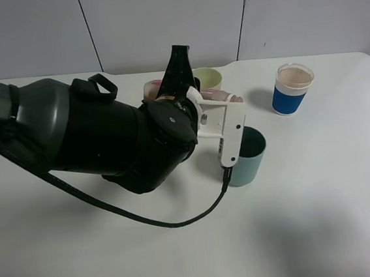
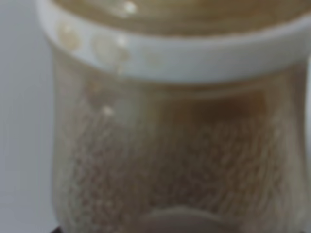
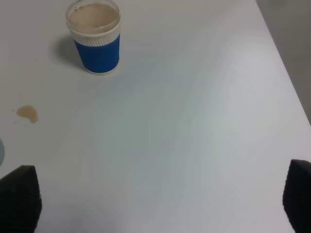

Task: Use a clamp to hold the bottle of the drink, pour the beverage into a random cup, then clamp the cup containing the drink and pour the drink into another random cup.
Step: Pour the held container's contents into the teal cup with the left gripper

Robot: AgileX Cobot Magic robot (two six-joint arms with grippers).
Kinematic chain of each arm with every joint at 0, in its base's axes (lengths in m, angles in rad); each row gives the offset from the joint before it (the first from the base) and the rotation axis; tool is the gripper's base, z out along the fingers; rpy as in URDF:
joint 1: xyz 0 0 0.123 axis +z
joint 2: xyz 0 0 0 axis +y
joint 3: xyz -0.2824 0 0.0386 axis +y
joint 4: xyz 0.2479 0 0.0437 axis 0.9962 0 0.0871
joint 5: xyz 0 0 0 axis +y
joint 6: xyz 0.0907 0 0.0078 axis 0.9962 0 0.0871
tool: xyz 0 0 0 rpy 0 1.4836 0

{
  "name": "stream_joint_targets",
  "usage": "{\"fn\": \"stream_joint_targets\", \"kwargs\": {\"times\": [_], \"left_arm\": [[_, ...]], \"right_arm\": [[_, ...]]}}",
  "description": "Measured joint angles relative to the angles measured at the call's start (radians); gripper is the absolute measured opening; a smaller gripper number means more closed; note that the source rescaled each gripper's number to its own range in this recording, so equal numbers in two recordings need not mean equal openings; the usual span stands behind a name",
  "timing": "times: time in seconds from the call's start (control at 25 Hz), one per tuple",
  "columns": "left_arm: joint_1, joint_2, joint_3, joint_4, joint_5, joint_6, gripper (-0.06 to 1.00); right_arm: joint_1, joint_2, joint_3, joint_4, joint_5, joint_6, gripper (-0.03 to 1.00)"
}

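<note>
Nearest me on the white bench [image 1: 325,230], a black cable [image 1: 147,219] loops out from under the bulky left arm, which comes in from 9 o'clock and covers much of the middle of the overhead view. Just past the cable's end stands the dark teal tumbler [image 1: 247,157], upright at about 5 o'clock from the left gripper [image 1: 220,112]; I cannot see what is inside it.

The left gripper is clamped on the bottle [image 1: 223,95], which lies tipped over with its neck towards 3 o'clock, above the teal tumbler's far rim. The left wrist camera is filled by a blurred close-up of the bottle [image 2: 160,53] with its white neck ring, and the tea-coloured drink [image 2: 194,165] shows through the clear wall (no fingers visible there). I cannot tell whether anything is pouring.

Behind the gripper, at 11 o'clock from the teal tumbler, the pale green tumbler [image 1: 209,78] stands upright, partly hidden. A pinkish rim [image 1: 152,84] peeks out beside the arm further towards 9 o'clock.

At 1 o'clock from the teal tumbler, well apart, is the blue-sleeved cup [image 1: 293,89], upright.

The right gripper [image 3: 158,201] hangs wide open over bare bench, holding nothing. Its camera shows the blue-sleeved cup and a small brown spot [image 3: 27,114] on the bench near it.
</note>
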Motion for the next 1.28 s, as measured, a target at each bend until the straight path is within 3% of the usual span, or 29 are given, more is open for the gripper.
{"fn": "stream_joint_targets", "kwargs": {"times": [1.28], "left_arm": [[0.000,0.000,0.000,0.077,-0.028,0.095,0.01]], "right_arm": [[0.000,0.000,0.000,0.000,0.000,0.000,1.00]]}}
